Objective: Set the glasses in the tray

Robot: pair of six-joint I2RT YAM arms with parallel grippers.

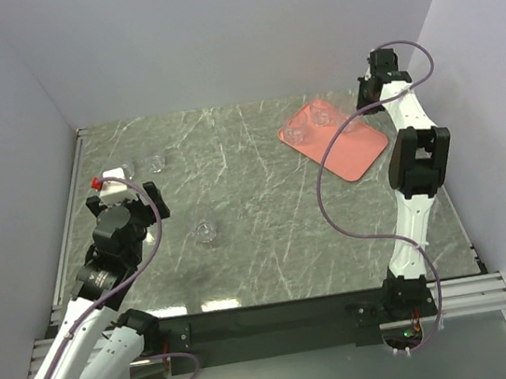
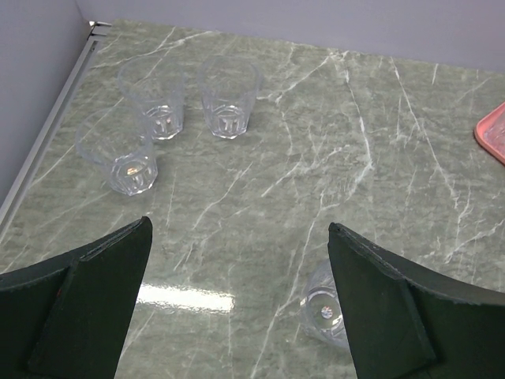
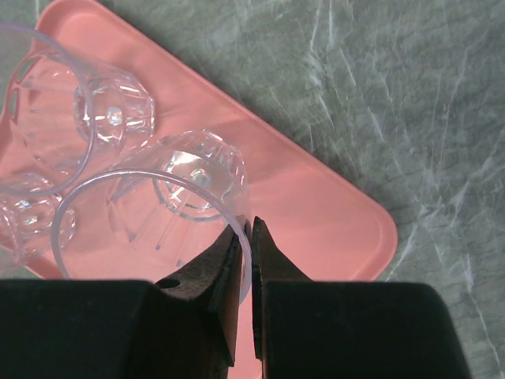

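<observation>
The salmon-pink tray (image 1: 349, 146) lies at the back right. My right gripper (image 3: 246, 227) is shut on the rim of a clear glass (image 3: 177, 197), pinching its wall over the tray (image 3: 316, 209). Two more glasses (image 3: 75, 110) (image 3: 24, 221) stand in the tray beside it. In the top view the right gripper (image 1: 368, 94) is at the tray's far corner. My left gripper (image 2: 238, 237) is open and empty above the table. Three glasses (image 2: 162, 99) (image 2: 230, 96) (image 2: 126, 158) stand ahead of it at the far left, and another glass (image 2: 325, 306) stands by its right finger (image 2: 387, 300).
The lone glass (image 1: 204, 231) stands mid-table, left of centre. A metal rail (image 1: 69, 225) and the grey wall bound the left side. The tray's corner (image 2: 493, 130) shows at the right edge of the left wrist view. A purple cable (image 1: 331, 207) hangs over the table from the right arm.
</observation>
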